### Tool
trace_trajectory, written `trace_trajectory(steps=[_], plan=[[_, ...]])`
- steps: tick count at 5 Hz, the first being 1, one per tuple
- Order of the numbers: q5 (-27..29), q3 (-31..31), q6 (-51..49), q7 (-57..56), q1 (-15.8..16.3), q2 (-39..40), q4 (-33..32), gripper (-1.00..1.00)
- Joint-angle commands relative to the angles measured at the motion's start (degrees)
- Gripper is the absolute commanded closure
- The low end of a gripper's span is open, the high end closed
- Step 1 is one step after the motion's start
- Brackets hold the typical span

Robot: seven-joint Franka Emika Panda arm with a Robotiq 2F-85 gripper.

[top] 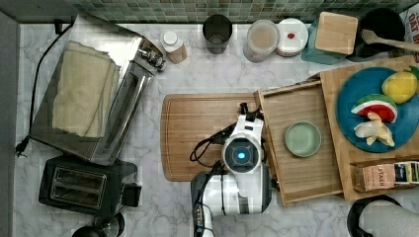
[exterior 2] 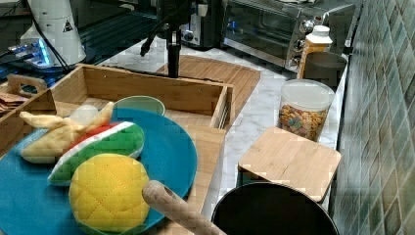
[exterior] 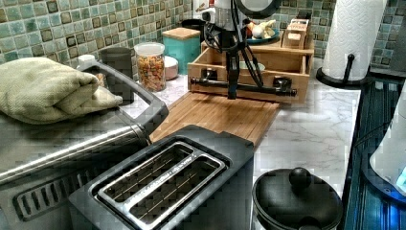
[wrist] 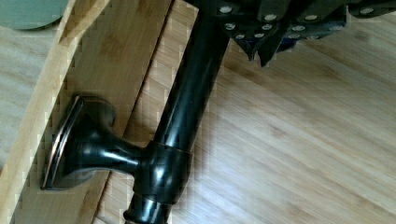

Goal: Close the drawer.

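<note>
Gripper (exterior: 232, 93) pointing down at the drawer's black bar handle (exterior: 253, 87), fingers right by the bar near its middle; grasping or just touching: can't tell. Drawer (top: 301, 143) pulled out from under top board w/ blue plate (top: 346, 106), small green bowl (top: 303, 139) inside. Drawer front overhangs the cutting board (top: 197, 133). Toaster (top: 79, 185) well apart at the top view's lower left.

The drawer (top: 301, 148) stands pulled out from under the top board (top: 341, 163), over the counter (top: 148, 207) — a small bowl (top: 302, 139) lies in it. The cutting board (top: 197, 123) lies just beside the drawer's front, on the top view's left. The gripper (exterior: 233, 93) hangs at the bar handle (exterior: 258, 88), between the handle's two posts. A plate (top: 346, 106) rests on the top board; the toaster (top: 79, 185) sits near the counter's lower-left corner in the top view.
</note>
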Motion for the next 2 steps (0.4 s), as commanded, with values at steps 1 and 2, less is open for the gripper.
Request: trace_trajectory(steps=[1,2], plan=[[-3.69,-4.54,2.68,3.95,-15.81,6.77,11.54,1.0],[0.59,-10.22,-0.57,-2.84,-13.5,9.62,17.49,1.0]])
